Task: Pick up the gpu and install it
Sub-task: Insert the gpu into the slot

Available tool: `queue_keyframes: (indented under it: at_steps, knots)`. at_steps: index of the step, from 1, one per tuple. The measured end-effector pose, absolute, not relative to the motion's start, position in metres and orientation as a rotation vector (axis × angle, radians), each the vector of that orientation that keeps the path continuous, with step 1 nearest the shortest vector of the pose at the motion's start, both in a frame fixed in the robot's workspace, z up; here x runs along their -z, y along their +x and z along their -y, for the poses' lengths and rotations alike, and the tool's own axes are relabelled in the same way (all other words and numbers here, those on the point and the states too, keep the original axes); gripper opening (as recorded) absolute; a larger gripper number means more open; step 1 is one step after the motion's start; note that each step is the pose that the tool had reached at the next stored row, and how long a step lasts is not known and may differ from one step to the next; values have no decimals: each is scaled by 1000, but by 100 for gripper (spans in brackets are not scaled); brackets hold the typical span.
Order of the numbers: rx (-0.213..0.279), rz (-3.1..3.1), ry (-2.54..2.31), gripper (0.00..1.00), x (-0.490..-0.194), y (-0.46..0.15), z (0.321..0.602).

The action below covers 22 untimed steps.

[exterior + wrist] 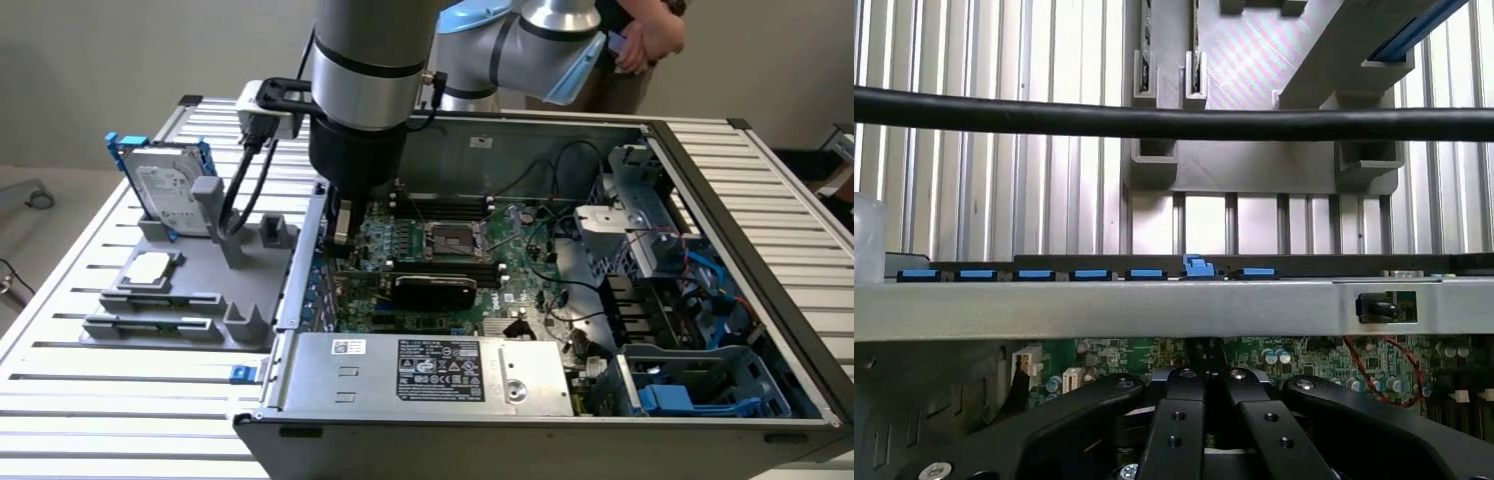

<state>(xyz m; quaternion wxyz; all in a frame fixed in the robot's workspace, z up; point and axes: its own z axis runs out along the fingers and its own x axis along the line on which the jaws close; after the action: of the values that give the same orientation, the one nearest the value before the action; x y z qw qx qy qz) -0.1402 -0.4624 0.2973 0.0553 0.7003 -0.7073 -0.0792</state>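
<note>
I'm counting one open computer case [747, 250] sitting on the slatted table, and one gpu [430, 291] lying inside it over the motherboard. One silver power supply [427, 372] is showing along the near edge. Beside the case, one gray holder [187, 300] is carrying one hard drive [167, 195]. In the wrist view, seven blue tabs [976, 274] are lining the case wall, and one black cable [1054, 112] is crossing above them.
</note>
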Motion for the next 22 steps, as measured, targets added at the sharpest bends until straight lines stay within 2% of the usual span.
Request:
queue_keyframes:
  at_steps: [22]
  knots:
    - [248,2165,2092,11,-301,-140,462]
